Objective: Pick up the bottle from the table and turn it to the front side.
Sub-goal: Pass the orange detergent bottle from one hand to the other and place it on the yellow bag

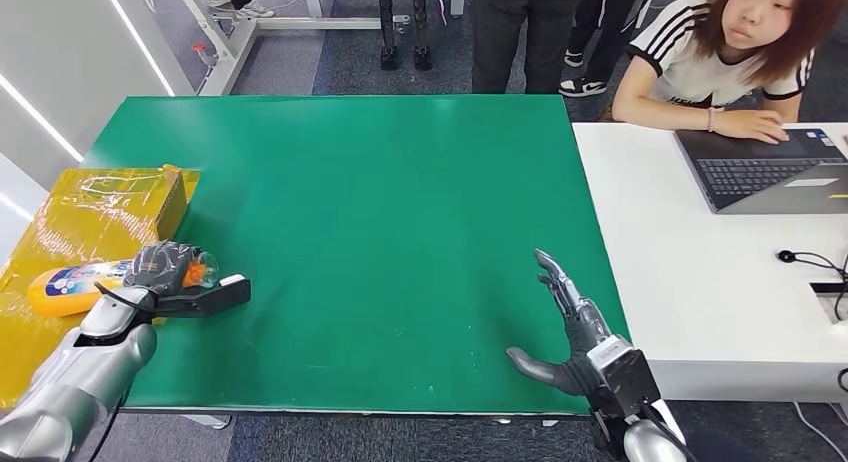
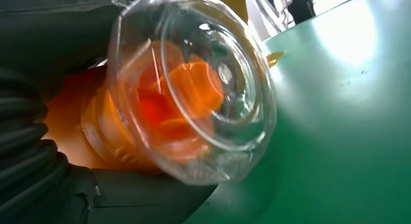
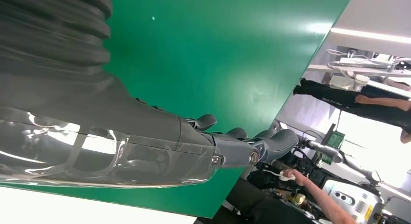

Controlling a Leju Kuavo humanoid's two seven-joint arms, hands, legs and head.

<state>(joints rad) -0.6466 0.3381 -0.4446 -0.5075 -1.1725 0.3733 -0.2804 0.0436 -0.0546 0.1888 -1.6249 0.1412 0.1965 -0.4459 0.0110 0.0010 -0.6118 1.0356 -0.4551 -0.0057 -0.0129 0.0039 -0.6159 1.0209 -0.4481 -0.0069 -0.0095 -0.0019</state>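
- Green table [image 1: 380,232], yellow wrapped box [image 1: 80,222] at its left edge; a person with a laptop [image 1: 770,167] sits at the white desk far right.
- Left hand [image 1: 165,272] wraps the cap end of the bottle [image 1: 75,285], lying on the box; glossy plastic, probably light, rigid, slippery, better gripped mid-body.
- Clear cap [image 2: 194,88] crowds the wrist view; label orientation unclear.
- Right hand [image 1: 565,327] spread, holding nothing.

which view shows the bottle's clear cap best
The left wrist view: the clear cap is close up there, with the orange top visible through it. The head view shows the whole bottle lying at the table's left edge, its cap end wrapped by the left hand. The right wrist view adds nothing.
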